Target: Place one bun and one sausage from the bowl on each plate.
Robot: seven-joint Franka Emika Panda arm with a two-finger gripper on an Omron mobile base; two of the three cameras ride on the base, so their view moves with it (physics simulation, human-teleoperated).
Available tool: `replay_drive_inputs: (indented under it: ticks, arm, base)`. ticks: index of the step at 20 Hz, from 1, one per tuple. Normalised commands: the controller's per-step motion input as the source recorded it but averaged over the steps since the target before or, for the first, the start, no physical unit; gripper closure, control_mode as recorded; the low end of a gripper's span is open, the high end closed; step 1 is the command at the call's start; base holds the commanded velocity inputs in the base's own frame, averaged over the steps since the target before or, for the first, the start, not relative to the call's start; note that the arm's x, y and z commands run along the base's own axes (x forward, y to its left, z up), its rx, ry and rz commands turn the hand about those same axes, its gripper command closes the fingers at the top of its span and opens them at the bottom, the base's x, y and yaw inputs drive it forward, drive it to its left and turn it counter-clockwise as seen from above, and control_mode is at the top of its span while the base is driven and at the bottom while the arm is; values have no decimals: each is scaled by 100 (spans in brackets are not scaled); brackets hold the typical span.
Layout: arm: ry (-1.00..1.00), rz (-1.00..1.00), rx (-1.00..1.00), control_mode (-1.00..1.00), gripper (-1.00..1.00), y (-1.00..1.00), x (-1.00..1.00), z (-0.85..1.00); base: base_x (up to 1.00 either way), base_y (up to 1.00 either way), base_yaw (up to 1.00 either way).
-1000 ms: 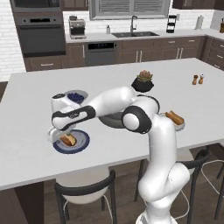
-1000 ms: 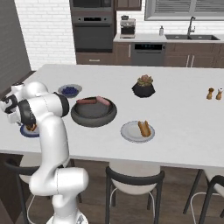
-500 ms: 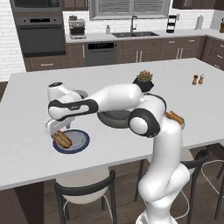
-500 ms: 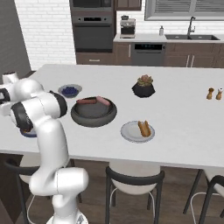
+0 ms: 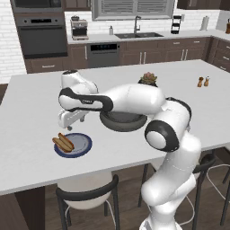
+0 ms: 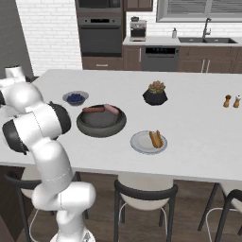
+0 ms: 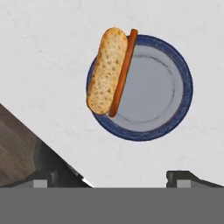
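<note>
The dark-blue-rimmed plate (image 7: 155, 89) lies on the white counter with a bun (image 7: 106, 70) on its edge. My gripper (image 7: 111, 179) hangs open above it, fingers wide apart and holding nothing. In the left base view the gripper (image 5: 67, 126) is just above and behind that plate (image 5: 81, 144). The dark-grey bowl (image 6: 101, 128) holds a dark sausage (image 6: 93, 109) and a paler long piece (image 6: 112, 109). The light-grey plate (image 6: 138, 144) carries a bun without sausage (image 6: 155, 138).
A small bowl of blue berries (image 6: 75, 98) stands behind the big bowl. A black plant pot (image 6: 156, 93) and two shakers (image 6: 231, 101) are further right. The counter's front edge and a stool (image 5: 85, 191) lie close to the blue-rimmed plate.
The hand has lifted up and back from the blue-rimmed plate. The bun stays on the plate.
</note>
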Motion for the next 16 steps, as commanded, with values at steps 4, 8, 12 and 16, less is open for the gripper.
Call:
replay_drive_inputs:
  ticks: [4,8,12,16]
  arm:
    - [0,-6,10,-100,-100,-99,22,49]
    - [0,-22,12,-100,-100,-100,61,42]
    - [0,-19,5,-100,-100,-100,61,26]
    - [0,-2,0,-100,-100,-100,58,1]
  base:
    - [0,0,0]
    - [0,0,0]
    - [0,0,0]
    - [0,0,0]
